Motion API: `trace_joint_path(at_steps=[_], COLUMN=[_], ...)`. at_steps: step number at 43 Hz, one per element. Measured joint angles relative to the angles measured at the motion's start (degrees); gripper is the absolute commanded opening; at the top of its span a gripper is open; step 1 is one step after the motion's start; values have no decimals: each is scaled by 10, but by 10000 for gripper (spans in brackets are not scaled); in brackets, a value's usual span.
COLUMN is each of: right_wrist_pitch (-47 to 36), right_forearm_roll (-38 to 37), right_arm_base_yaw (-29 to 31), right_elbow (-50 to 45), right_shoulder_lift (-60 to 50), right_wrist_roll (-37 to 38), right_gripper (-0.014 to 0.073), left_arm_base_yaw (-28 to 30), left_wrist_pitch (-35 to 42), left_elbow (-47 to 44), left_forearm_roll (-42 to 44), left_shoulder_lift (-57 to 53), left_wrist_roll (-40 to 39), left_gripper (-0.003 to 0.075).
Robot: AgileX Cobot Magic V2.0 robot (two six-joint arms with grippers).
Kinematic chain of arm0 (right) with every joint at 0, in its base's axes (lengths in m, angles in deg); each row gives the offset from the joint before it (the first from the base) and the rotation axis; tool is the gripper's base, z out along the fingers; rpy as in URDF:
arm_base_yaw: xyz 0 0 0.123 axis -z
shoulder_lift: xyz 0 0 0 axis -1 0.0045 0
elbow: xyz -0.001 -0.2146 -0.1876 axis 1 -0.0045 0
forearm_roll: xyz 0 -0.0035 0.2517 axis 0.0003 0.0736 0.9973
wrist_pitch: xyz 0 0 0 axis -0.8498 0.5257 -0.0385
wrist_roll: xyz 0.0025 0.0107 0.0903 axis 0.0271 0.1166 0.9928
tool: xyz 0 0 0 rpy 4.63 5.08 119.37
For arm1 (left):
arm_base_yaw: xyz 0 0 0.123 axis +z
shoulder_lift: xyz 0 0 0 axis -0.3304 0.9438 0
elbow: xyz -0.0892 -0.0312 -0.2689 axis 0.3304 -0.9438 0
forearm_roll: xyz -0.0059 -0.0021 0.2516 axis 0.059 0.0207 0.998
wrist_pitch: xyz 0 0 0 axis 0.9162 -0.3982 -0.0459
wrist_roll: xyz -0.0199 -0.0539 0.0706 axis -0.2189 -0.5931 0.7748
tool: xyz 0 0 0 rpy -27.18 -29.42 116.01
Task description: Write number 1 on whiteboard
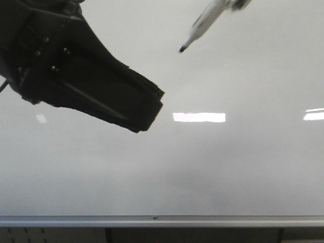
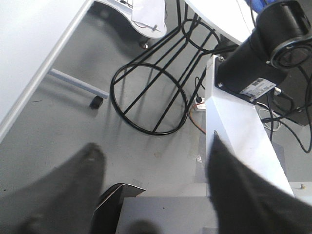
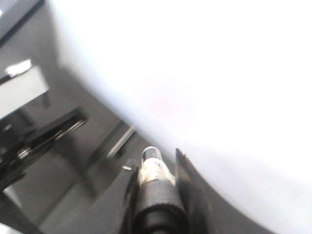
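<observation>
Across the front view, the blank whiteboard is filling everything; no number 1 yet. At ten o'clock, the left end effector is idling, fingers apart. At one o'clock, the right end effector, clamping a marker, is likely approaching; next, its tip must touch.

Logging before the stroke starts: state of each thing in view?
whiteboard: blank, no stroke yet
marker: uncapped, tip pointing down-left, contact with board unclear
right gripper: jaws shut on the marker
left gripper: jaws open, empty, pointing at the floor
</observation>
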Motion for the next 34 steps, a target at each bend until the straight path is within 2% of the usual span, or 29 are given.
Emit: trace_joint_path(at_steps=[6, 10, 17, 25, 34], right_wrist_pitch=[-81, -106, -131, -197, -243], right_forearm_roll=[-4, -5, -5, -5, -3], right_arm_base_yaw=[31, 40, 42, 42, 42], right_elbow=[-64, -96, -104, -105, -105], right_shoulder_lift=[-93, -130, -132, -101, -39], right_wrist_roll=[0, 0, 0, -13, -26], right_gripper=[-109, -109, -109, -109, -109], left_arm_base_yaw=[16, 26, 54, 87, 92], left_wrist_pitch=[1, 2, -19, -173, -371], left_elbow=[0, 0, 0, -27, -111], left_forearm_roll=[0, 0, 1, 1, -3], left_shoulder_lift=[0, 0, -23, -112, -238], left_wrist_roll=[0, 0, -8, -43, -60], left_gripper=[-13, -20, -20, -20, -20])
